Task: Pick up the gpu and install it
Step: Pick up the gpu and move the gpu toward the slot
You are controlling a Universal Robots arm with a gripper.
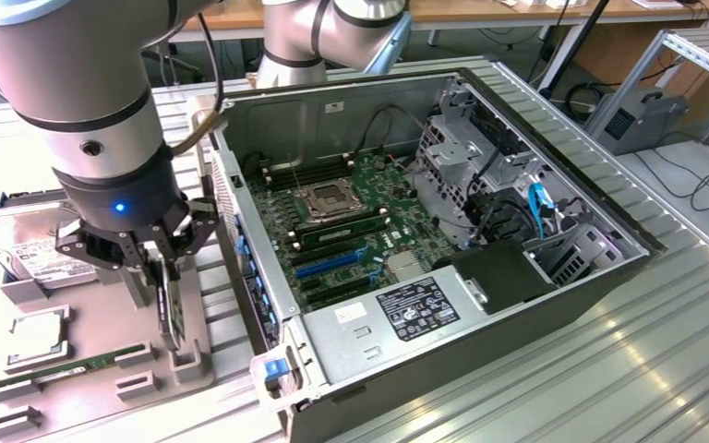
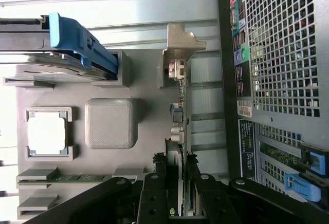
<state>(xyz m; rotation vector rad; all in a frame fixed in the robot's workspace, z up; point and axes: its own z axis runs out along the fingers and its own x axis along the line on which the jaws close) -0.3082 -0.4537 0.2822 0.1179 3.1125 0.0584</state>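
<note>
Gripper (image 2: 176,160) above the parts holder (image 1: 90,314), at eight o'clock of the open computer case (image 1: 318,115) in the exterior view. We see the gpu (image 2: 178,108) standing on edge in its slot, so the half-closed fingers (image 2: 156,193) pinch both faces. The wrist view adds the seated bracket (image 2: 180,39); the exterior view adds the motherboard (image 1: 342,226).

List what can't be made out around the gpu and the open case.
gpu cooler face: edge-on in both views, partly behind the gripper.
hard drive label: exterior view, the arm covers part, print too small.
case near corner: cut off by the exterior view's bottom edge.
</note>
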